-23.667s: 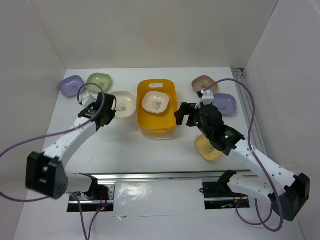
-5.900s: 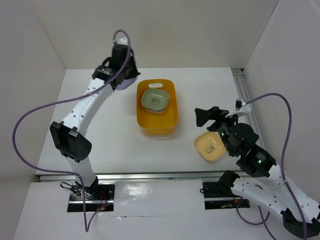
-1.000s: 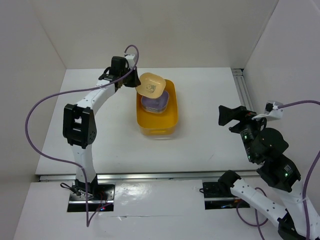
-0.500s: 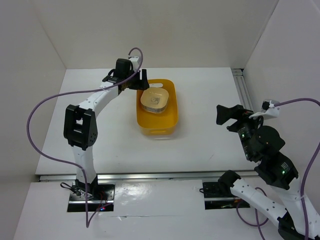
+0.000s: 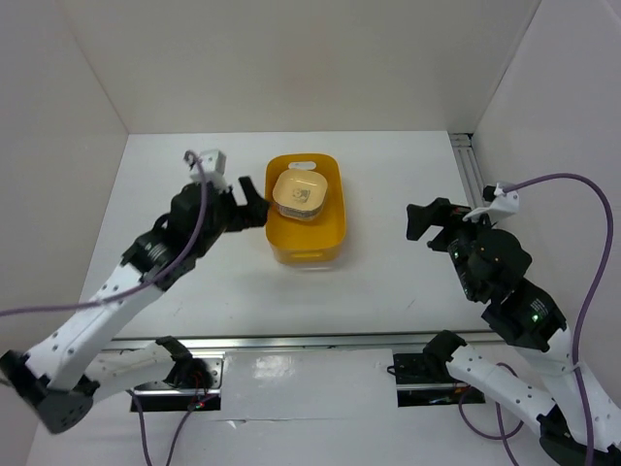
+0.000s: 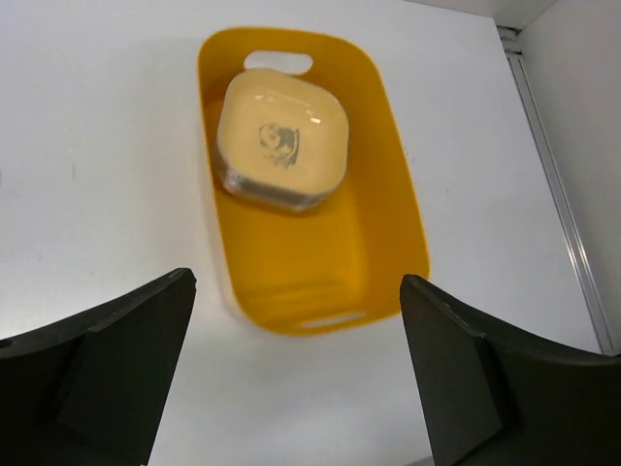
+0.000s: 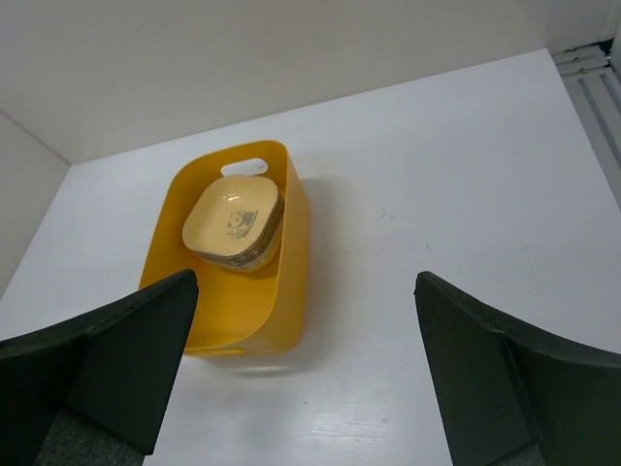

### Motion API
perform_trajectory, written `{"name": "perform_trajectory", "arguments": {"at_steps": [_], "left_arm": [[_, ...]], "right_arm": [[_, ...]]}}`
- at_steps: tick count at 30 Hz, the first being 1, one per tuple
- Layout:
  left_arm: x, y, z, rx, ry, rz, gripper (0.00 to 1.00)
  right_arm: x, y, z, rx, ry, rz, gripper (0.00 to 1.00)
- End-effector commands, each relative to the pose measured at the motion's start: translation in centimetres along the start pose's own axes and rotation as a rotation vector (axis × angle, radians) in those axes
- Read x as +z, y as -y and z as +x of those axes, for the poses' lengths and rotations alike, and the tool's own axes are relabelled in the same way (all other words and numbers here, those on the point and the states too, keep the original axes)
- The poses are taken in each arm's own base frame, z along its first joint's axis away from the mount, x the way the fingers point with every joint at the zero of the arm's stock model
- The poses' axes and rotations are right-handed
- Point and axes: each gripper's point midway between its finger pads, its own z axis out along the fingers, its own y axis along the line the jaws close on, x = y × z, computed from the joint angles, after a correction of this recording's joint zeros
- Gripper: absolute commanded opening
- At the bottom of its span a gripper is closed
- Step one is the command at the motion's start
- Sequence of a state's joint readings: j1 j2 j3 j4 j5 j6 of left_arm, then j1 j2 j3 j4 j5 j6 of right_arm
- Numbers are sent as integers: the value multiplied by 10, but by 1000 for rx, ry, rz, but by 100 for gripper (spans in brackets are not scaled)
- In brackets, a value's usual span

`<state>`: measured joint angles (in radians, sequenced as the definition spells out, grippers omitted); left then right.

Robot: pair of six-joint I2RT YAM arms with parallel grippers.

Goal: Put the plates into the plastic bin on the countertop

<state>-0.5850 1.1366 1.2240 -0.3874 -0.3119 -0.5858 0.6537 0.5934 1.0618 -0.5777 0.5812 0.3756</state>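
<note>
The yellow-orange plastic bin (image 5: pixel 303 233) stands on the white countertop (image 5: pixel 398 184) at mid-back. In its far half sits a stack of plates (image 5: pixel 298 193) with a pale yellow one on top, its printed motif facing up. My left gripper (image 5: pixel 254 202) hovers open just left of the bin, holding nothing. In the left wrist view the plates (image 6: pixel 281 141) and the bin (image 6: pixel 320 272) lie below and ahead of the gripper (image 6: pixel 296 291). My right gripper (image 5: pixel 417 221) is open and empty, well right of the bin. Its wrist view shows the plates (image 7: pixel 233 228) in the bin (image 7: pixel 262 311).
White walls enclose the countertop on the left, back and right. A metal rail (image 5: pixel 472 180) runs along the right wall. The arms' mounting bar (image 5: pixel 301 364) lies along the near edge.
The left gripper opened and let go of the pale yellow plate, which now lies flat on the stack. The left arm drew back toward the near left. The right arm shifted slightly.
</note>
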Motion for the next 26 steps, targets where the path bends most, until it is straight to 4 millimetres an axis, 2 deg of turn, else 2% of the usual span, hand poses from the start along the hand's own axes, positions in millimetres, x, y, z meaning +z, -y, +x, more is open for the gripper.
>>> {"name": "perform_trajectory", "arguments": {"at_steps": [1, 2, 3, 5, 10, 11, 14, 17, 20, 26], "left_arm": [[-39, -55, 47, -67, -19, -187, 100], [-53, -54, 60, -69, -48, -180, 100], [-72, -55, 54, -85, -19, -161, 100], [-95, -64, 69, -68, -77, -177, 100], [-137, -81, 58, -78, -47, -155, 100], [-145, -85, 63, -78, -39, -124, 100], [-147, -92, 76, -56, -38, -95, 100], [-154, -89, 69, -82, 15, -39, 100], [-154, -96, 66, -89, 45, -63, 100], [-140, -96, 65, -49, 32, -71, 100]], "right_arm": [[-4, -7, -7, -9, 10, -45, 100], [-4, -5, -4, -10, 8, -45, 100], [-7, -7, -5, -6, 11, -59, 100], [-8, -4, -4, -6, 15, -51, 100], [-15, 0, -2, 17, 41, -54, 100], [-14, 0, 2, 12, 35, -51, 100], [-11, 5, 4, -1, 32, -13, 100], [-7, 6, 4, -9, 30, 10, 100], [-5, 6, 10, -17, 23, 14, 100], [-5, 9, 13, -10, 15, 35, 100]]}}
